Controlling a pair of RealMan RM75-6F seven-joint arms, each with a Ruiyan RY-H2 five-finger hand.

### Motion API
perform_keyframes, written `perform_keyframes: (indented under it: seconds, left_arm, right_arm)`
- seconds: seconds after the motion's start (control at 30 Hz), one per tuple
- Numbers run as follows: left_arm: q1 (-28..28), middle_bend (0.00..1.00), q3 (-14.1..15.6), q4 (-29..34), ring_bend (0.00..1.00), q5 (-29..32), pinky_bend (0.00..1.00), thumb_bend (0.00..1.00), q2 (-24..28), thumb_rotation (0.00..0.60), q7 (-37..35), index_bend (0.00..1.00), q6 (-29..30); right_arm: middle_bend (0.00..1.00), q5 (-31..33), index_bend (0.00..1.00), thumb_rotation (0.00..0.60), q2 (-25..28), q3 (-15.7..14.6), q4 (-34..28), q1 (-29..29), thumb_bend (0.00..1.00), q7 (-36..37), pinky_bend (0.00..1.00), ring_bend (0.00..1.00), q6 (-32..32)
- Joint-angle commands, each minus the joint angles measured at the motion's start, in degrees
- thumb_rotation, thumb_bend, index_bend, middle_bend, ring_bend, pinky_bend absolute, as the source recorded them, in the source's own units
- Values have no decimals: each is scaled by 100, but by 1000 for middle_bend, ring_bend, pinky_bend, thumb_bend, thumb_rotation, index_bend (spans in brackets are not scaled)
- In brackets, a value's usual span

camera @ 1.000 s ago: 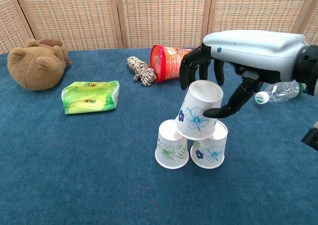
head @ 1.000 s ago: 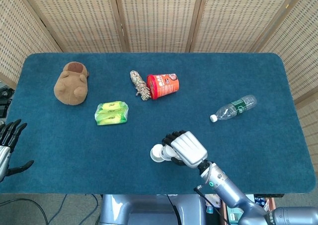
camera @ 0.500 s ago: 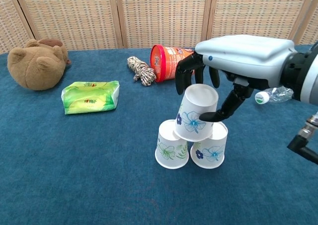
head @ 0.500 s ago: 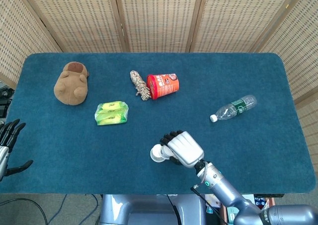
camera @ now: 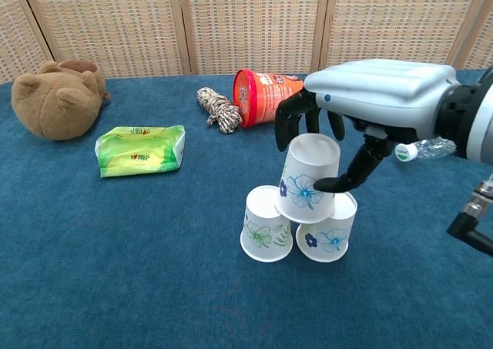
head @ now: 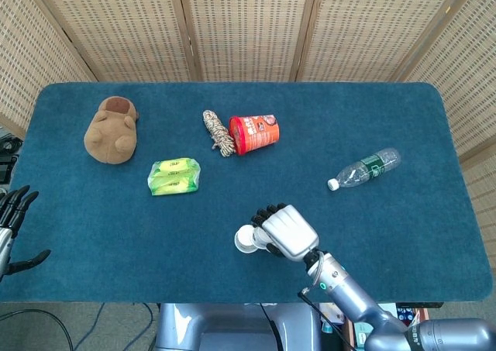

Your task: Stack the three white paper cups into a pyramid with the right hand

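Two white flowered paper cups stand upside down side by side on the blue table, the left cup (camera: pixel 265 226) and the right cup (camera: pixel 327 232). A third cup (camera: pixel 306 177) sits upside down on top of them, slightly tilted. My right hand (camera: pixel 362 106) hovers over it, with fingers behind and the thumb against its front, holding it. In the head view the right hand (head: pixel 287 232) covers the stack; only the left cup (head: pixel 246 239) and part of the top cup peek out. My left hand (head: pixel 12 227) rests open at the table's left edge.
A brown plush toy (head: pixel 112 129), green packet (head: pixel 174 175), rope bundle (head: pixel 218 132) and red tub on its side (head: pixel 253 133) lie further back. A plastic bottle (head: pixel 364 168) lies to the right.
The right hand has shifted a little left and lowered the top cup onto the two base cups; the cup stands more upright now. The left hand stays still.
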State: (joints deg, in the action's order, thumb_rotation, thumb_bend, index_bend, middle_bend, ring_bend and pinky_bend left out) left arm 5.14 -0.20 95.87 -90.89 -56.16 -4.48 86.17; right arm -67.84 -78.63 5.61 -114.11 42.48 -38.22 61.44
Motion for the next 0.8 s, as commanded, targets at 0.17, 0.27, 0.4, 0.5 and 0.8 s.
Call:
perform_keyframes:
  seconds: [0.17,0.27,0.4,0.5,0.8]
  left_arm:
    - [-2,0,3,-2,0,-4,0,180,-2,600,-10,0,2]
    - [-1,0,3,-9,0,-9,0,179,-1,600,-16,0,3]
    - [3,0,3,-14,0,-4,0,179,-3,600,-16,0,-6]
    - [-2,0,5,-19,0,-9,0,180,-6,600,-14,0,2]
    - [-60,0,7,-56,0,-23,0,180,-15,600,-97,0,112]
  right_arm:
    - [0,-18,0,600,101,-18,-117,35,89,-17,195,6,-24]
    - [0,-109,0,600,117,-3,-175,1,86,28,155,0,68]
    - [0,-305,0,600,276,18,-334,-83,86,128,144,0,225]
    - [0,-472,0,600,474,10,-477,-185,86,225,137,0,361]
    - [0,-1845,0,600,1521,-459,-188,-1317,38,1353,46,0,1729]
